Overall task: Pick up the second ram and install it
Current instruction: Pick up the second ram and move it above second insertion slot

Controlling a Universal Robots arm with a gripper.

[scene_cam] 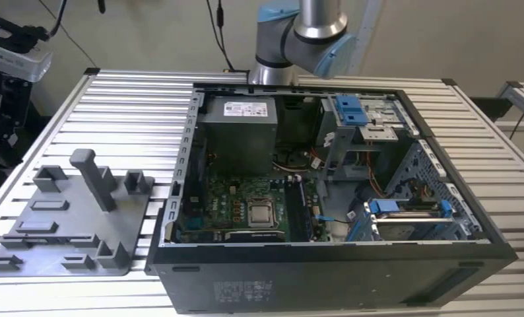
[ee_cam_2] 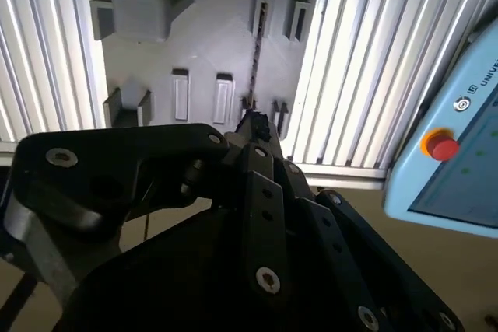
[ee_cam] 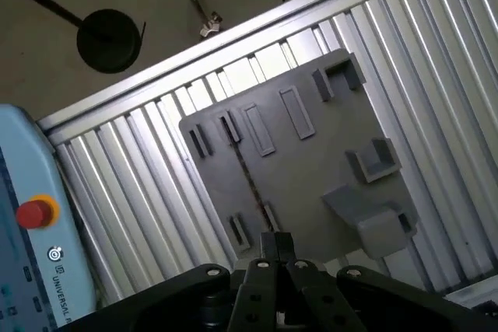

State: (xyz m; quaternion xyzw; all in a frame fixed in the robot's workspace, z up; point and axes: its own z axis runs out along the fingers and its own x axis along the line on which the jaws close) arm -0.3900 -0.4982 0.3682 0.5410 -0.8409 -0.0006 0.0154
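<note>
I am hovering my closed gripper [ee_cam: 276, 243] above the ram [ee_cam: 247, 179], standing edgewise in the tray [scene_cam: 68, 228] at the exterior view's lower left.

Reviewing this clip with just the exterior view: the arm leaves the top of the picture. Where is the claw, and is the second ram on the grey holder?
Observer: In both wrist views the claw hangs over the grey holder, looking down on it.
Operator: And the part?
Observer: The second ram stands edge-on in the holder, a thin dark strip between slot pairs; the first wrist view shows a gap between it and the claw.
Operator: Anything else nearby?
Observer: A pale blue pendant with a red button, by the edge of the slatted table.
</note>
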